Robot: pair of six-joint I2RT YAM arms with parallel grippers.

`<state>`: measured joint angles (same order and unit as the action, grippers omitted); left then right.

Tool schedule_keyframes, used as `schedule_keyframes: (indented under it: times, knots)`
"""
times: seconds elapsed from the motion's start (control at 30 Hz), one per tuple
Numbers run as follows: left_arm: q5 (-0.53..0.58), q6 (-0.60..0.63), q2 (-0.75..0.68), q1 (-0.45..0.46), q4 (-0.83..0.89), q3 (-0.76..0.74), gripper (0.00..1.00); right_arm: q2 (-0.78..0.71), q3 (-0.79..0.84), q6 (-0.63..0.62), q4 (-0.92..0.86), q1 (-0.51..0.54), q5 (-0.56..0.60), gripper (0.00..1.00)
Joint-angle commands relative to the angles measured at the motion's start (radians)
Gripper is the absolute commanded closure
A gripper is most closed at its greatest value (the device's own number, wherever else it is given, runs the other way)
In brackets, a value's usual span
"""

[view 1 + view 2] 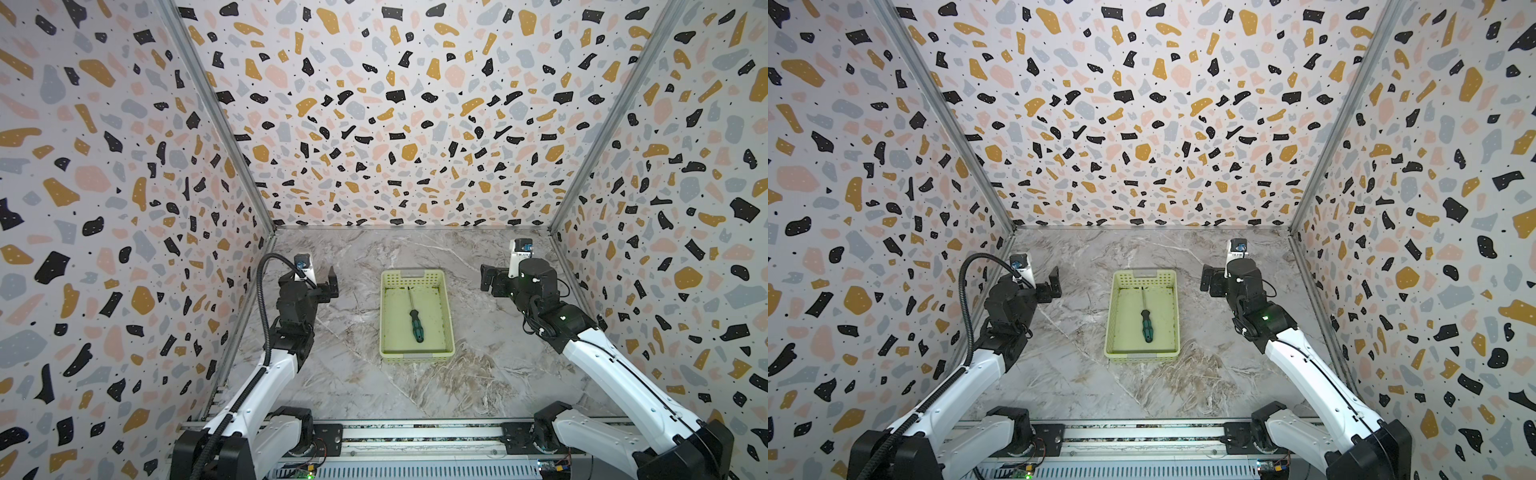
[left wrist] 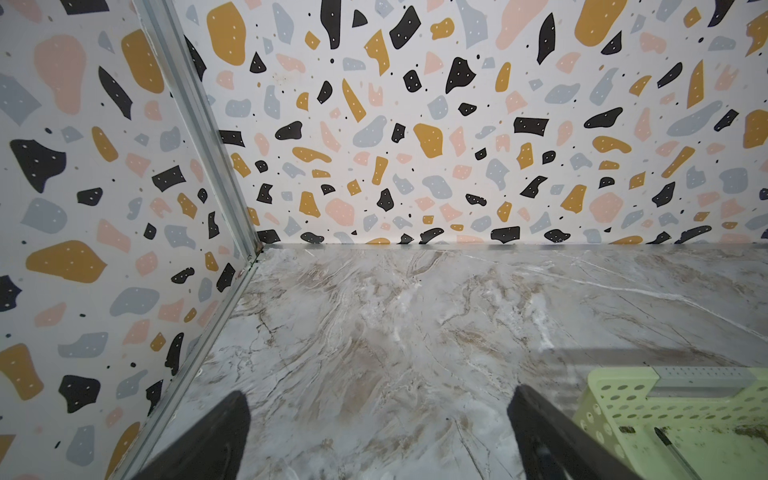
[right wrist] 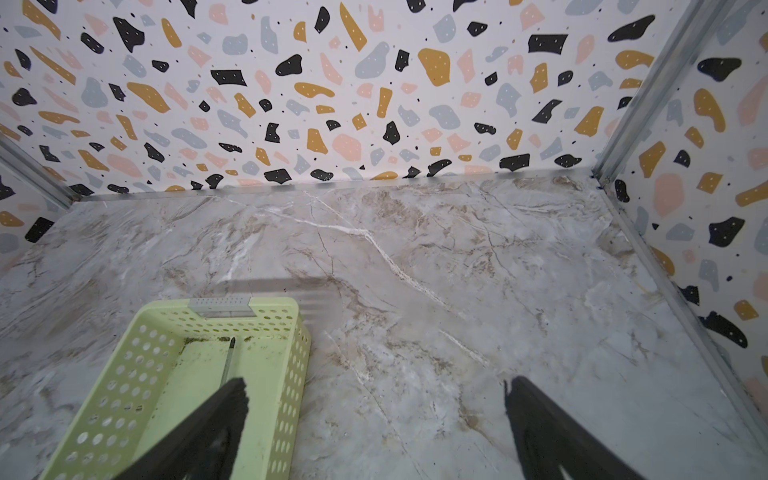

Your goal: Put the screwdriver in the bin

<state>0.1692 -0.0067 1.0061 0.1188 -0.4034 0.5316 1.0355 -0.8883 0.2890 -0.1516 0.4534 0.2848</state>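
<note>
Calling it done: seeing screwdriver (image 1: 415, 318) lying flat inside bin (image 1: 417, 356), left tool (image 2: 379, 397) and right tool (image 3: 376, 384) both spread wide, gripping nothing.

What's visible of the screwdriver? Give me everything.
The screwdriver is small, with a dark green and black handle, plastic by its look, and a thin metal shaft. It lies flat on the floor of the bin, roughly lengthwise, slightly slanted, handle toward the near end, tip near the far wall. Nothing grips it.
</note>
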Motion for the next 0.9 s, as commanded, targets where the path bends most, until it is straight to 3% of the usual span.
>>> schedule_keyframes:
  times: [0.0,0.27,0.4,0.53,0.7,0.87]
  knots:
    - [0.024,0.038,-0.01,-0.003,-0.081,-0.005,0.0,-0.052,0.061,-0.08,0.136,-0.002,0.014,0.01]
    - [0.023,0.048,0.018,-0.002,-0.081,-0.012,0.0,-0.125,0.227,-0.19,0.326,-0.001,0.009,0.01]
    - [0.009,0.086,0.015,-0.002,-0.157,-0.071,0.0,-0.096,0.282,-0.255,0.401,-0.002,0.013,0.01]
    - [0.011,0.162,0.012,-0.002,-0.254,-0.15,0.0,-0.083,0.392,-0.328,0.586,-0.002,0.028,0.01]
    - [0.077,0.097,0.032,-0.002,-0.322,-0.19,0.0,-0.06,0.54,-0.374,0.832,-0.009,0.051,0.01]
    - [0.041,0.069,0.08,-0.002,-0.308,-0.176,0.01,0.053,0.601,-0.416,0.954,-0.06,0.054,0.01]
